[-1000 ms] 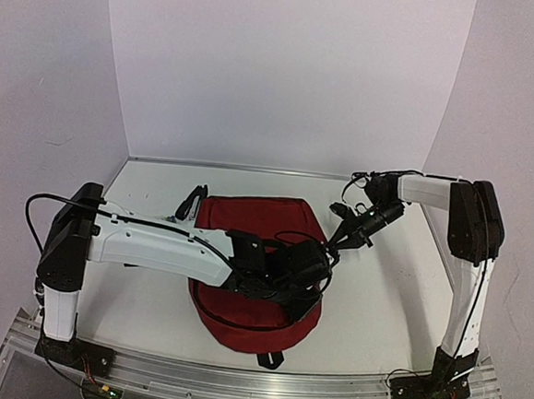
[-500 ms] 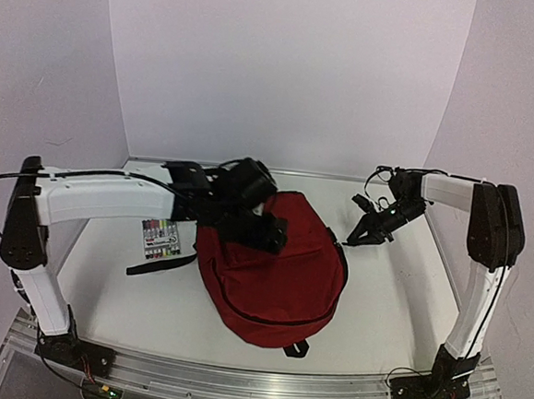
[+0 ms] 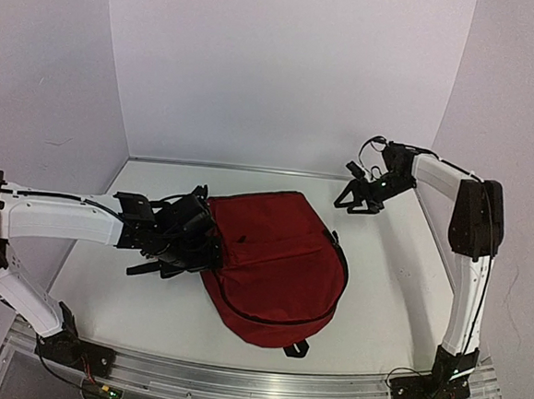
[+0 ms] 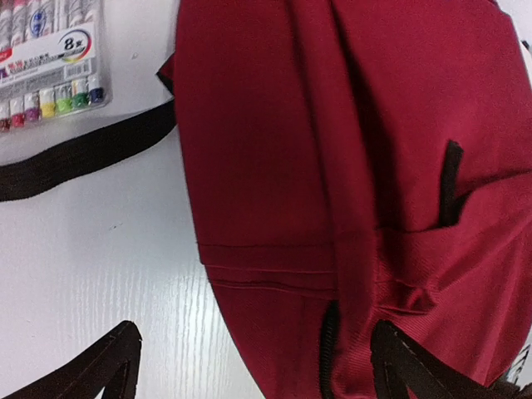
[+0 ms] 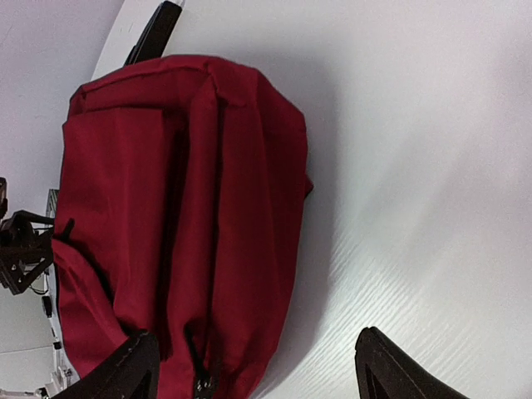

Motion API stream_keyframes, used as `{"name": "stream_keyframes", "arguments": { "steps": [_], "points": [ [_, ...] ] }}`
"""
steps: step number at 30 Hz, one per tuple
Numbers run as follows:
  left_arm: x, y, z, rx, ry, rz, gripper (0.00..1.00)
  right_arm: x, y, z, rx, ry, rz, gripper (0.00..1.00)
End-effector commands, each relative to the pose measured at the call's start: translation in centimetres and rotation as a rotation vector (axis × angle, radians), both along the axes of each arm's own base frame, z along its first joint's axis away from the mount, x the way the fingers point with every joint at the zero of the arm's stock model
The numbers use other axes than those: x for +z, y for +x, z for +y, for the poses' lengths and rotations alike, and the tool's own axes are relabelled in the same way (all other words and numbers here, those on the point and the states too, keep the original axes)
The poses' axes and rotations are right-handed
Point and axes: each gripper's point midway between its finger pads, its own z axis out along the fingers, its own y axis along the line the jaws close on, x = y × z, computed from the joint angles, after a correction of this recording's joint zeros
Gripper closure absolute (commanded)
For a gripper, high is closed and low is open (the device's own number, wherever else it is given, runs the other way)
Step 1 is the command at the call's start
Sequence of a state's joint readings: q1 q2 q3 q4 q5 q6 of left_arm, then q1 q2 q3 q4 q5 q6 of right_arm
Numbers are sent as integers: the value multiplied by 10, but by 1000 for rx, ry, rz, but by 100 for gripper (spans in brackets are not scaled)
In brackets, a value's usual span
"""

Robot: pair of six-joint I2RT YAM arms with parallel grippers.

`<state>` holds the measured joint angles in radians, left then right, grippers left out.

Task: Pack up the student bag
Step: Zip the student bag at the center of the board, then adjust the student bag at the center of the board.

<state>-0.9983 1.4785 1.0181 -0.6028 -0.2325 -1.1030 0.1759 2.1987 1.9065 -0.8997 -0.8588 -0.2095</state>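
Quick update from us: a second ago both grippers were clamped down on the student bag (image 3: 276, 260), with the left arm stretched right across it. Now we're seeing both of them letting go and backing off. The bag is lying flat in the middle of the table (image 3: 385, 292), rounded end toward the arm bases, and it's looking flatter and more spread out than it was. The left gripper (image 3: 197, 238) is hovering just beside the bag's left edge with its jaws spread wide. In the left wrist view the fingertips (image 4: 125, 345) are standing far apart with only red fabric and table below them, so we're calling it released and holding nothing. The right gripper (image 3: 352, 199) is hanging near the far right side, well apart from the bag, and its own wrist view is showing the jaws splayed open and empty too. What's bugging us is the marker pack (image 4: 46, 58): it's lying on the table just beside the bag, next to a black strap (image 4: 83, 158), not inside. So we're guessing the packing isn't done and this is a reset between steps, with both hands free to go for the markers or the zip. We can't tell from here whether the main zip is open.
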Motion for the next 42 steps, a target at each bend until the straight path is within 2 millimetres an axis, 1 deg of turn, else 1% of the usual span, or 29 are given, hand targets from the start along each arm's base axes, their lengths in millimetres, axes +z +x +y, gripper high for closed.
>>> {"name": "stream_keyframes", "arguments": {
  "steps": [1, 4, 6, 9, 13, 15, 16, 17, 18, 19, 21, 22, 24, 26, 28, 29, 30, 32, 33, 35, 36, 37, 38, 39, 40, 41, 42],
  "points": [
    [13, 12, -15, 89, -196, -23, 9, -30, -3, 31, 51, -22, 59, 20],
    [3, 14, -29, 67, -234, -4, 18, -47, -13, 41, 78, -8, 111, 23],
    [-7, 18, -36, 49, -222, 17, 25, -53, -23, 43, 88, 9, 155, 26],
    [-20, 31, -49, 15, -205, 48, 35, -59, -49, 39, 111, 23, 209, 35],
    [-24, 57, -70, -54, -221, 41, 51, -56, -91, 33, 135, 51, 273, 53],
    [-21, 73, -87, -123, -228, 22, 58, -52, -111, 29, 138, 69, 303, 59],
    [-10, 83, -97, -153, -241, 1, 61, -49, -120, 27, 140, 78, 313, 61],
    [-13, 94, -110, -215, -218, -11, 63, -47, -130, 25, 140, 86, 325, 63],
    [-11, 104, -122, -258, -207, -20, 64, -45, -139, 23, 140, 91, 335, 63],
    [-5, 115, -134, -294, -207, -34, 65, -40, -147, 22, 142, 100, 335, 64],
    [-7, 134, -152, -355, -191, -51, 64, -36, -168, 21, 142, 127, 366, 64],
    [-4, 148, -160, -379, -196, -71, 63, -33, -178, 23, 146, 140, 373, 64],
    [5, 177, -164, -385, -197, -111, 58, -27, -192, 34, 163, 147, 367, 64],
    [15, 211, -150, -344, -195, -149, 50, -10, -201, 48, 201, 146, 305, 61],
    [36, 235, -133, -306, -201, -197, 39, 10, -199, 55, 219, 144, 223, 54],
    [50, 244, -123, -290, -201, -228, 33, 21, -195, 55, 221, 135, 174, 48],
    [64, 249, -115, -281, -197, -258, 29, 30, -190, 53, 221, 114, 117, 42],
    [89, 250, -103, -273, -176, -302, 21, 47, -181, 47, 223, 61, 7, 34],
    [100, 245, -97, -269, -168, -307, 18, 55, -175, 41, 219, 16, -61, 29],
    [109, 232, -86, -249, -162, -288, 11, 74, -160, 29, 200, -57, -185, 16],
    [108, 222, -80, -233, -169, -263, 4, 86, -150, 24, 186, -83, -250, 9],
    [109, 211, -74, -213, -182, -245, 1, 97, -141, 20, 175, -102, -308, 4],
    [112, 200, -68, -190, -194, -235, 0, 106, -130, 17, 158, -116, -361, 2],
    [111, 188, -62, -170, -199, -223, 0, 116, -116, 15, 128, -127, -419, 2],
    [99, 176, -55, -154, -189, -197, 0, 122, -101, 11, 71, -156, -449, 2],
    [104, 164, -52, -141, -202, -190, 0, 130, -85, 9, 34, -168, -486, 2],
    [99, 152, -47, -122, -199, -168, 0, 134, -71, 8, 18, -169, -503, 2]
  ]
}}
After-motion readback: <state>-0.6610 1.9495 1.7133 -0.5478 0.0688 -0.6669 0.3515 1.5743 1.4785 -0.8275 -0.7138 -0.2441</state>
